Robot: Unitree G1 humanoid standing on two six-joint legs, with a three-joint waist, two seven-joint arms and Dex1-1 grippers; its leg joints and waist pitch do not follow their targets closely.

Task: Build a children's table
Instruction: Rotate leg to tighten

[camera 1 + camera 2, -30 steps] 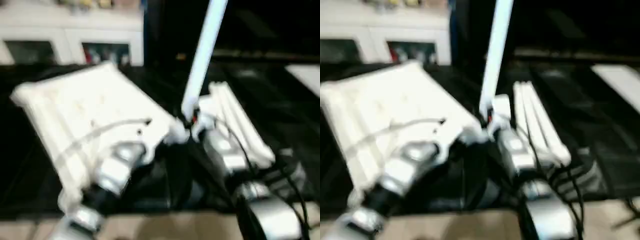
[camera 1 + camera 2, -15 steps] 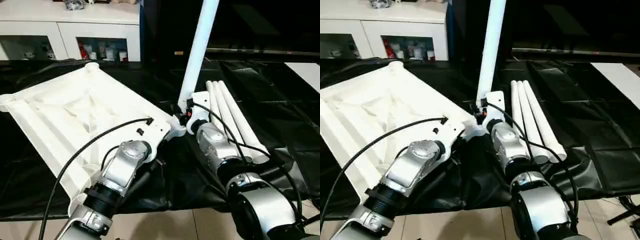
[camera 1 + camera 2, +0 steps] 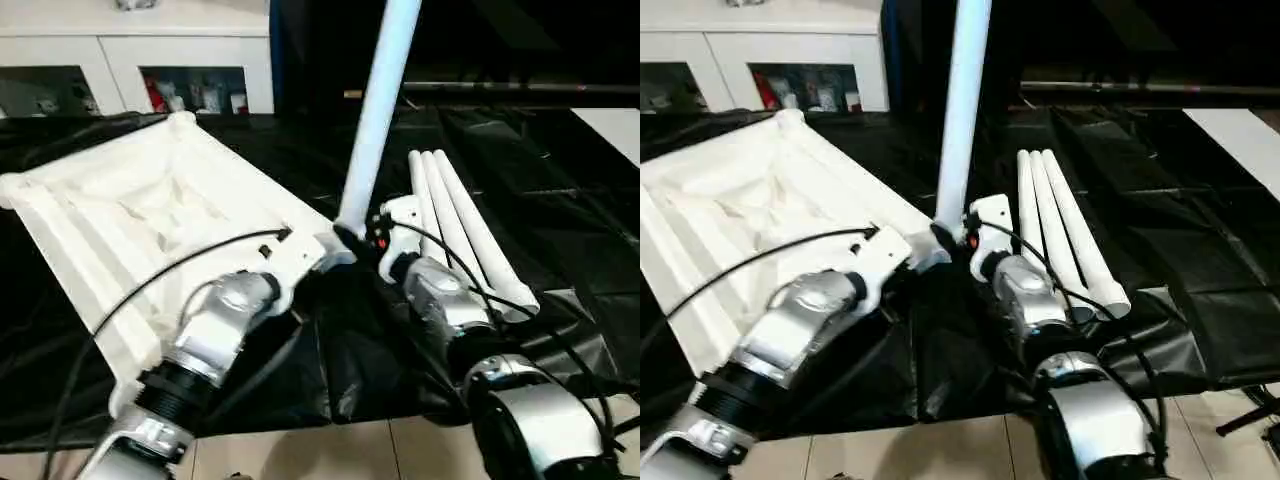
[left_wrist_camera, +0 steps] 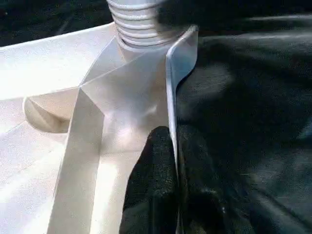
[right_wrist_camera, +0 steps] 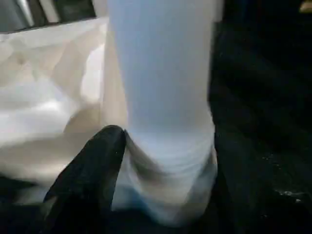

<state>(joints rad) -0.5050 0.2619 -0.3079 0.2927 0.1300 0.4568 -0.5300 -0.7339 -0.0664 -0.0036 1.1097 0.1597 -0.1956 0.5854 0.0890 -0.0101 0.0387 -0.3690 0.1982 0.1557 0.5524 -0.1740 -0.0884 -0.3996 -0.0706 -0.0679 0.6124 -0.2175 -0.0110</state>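
Right gripper [image 5: 161, 195] brackets the flared base of an upright table leg [image 3: 380, 100], fingers apart, at the tabletop's [image 3: 130, 220] near corner socket. Left gripper [image 4: 168, 185], at nine o'clock, pinches the tabletop rim; three spare legs [image 3: 450, 220] lie at three o'clock.

Black claw finger [image 5: 90, 168] seemingly against leg [image 5: 161, 97]

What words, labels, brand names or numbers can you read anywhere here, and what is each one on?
None can be read.
Tabletop: plain white plastic, no print or label.
Upright leg and the three legs lying on the black cloth: plain white.
Items behind the cabinet's glass doors: too small to read.
Left gripper and right gripper: no legible marking.
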